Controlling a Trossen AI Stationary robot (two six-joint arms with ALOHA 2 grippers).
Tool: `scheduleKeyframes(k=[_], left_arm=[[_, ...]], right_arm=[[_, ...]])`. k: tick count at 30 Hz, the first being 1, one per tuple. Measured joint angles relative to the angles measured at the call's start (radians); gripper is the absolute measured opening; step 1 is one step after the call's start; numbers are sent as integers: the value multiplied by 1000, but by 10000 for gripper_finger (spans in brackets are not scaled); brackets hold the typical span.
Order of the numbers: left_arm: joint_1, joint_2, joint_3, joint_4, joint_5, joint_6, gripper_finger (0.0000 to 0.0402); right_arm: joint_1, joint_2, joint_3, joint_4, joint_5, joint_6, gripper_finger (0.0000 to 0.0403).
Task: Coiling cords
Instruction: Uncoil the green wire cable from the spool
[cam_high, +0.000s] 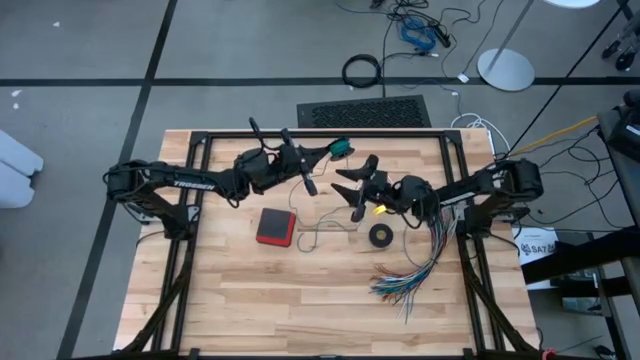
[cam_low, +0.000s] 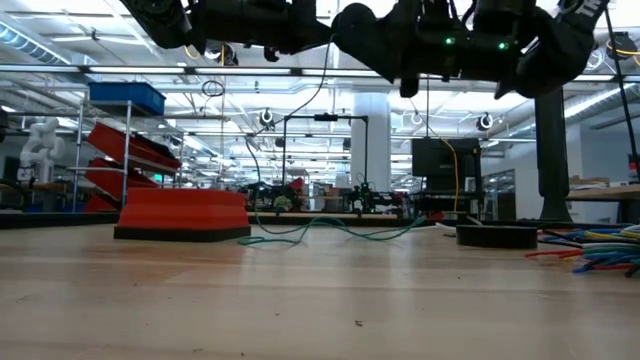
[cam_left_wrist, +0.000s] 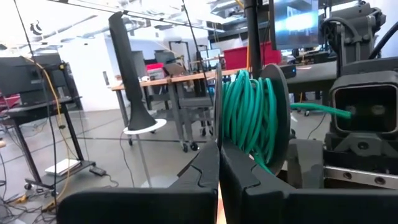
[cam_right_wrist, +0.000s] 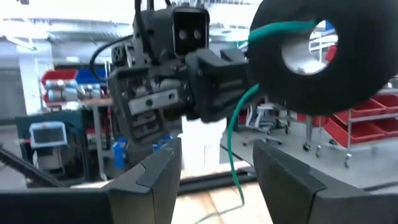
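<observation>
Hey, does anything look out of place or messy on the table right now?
The multicoloured wires lie fanned out loose near the table's right edge, some running toward the edge. The teal cord is part wound on a spool, the rest trailing slack over the table.

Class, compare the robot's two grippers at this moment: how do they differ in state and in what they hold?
The left gripper has its fingers pressed together, gripping the spool wound with teal-green cord; the right gripper stands open and holds nothing. The cord trails down past the right gripper's parted fingers. Both hang raised above the wooden table, near its far edge, facing each other.
</observation>
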Motion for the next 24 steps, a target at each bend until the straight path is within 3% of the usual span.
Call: scheduleKeyframes(k=[8,16,24], left_arm=[[-7,0,0,6,-6,0,0],[-25,0,0,11,-7,1,0],[-25,0,0,12,-3,0,0]], right_arm=[[0,65,83,-1,-9,17,185],[0,95,113,23,47,15,180],[-21,95,113,41,46,31,120]])
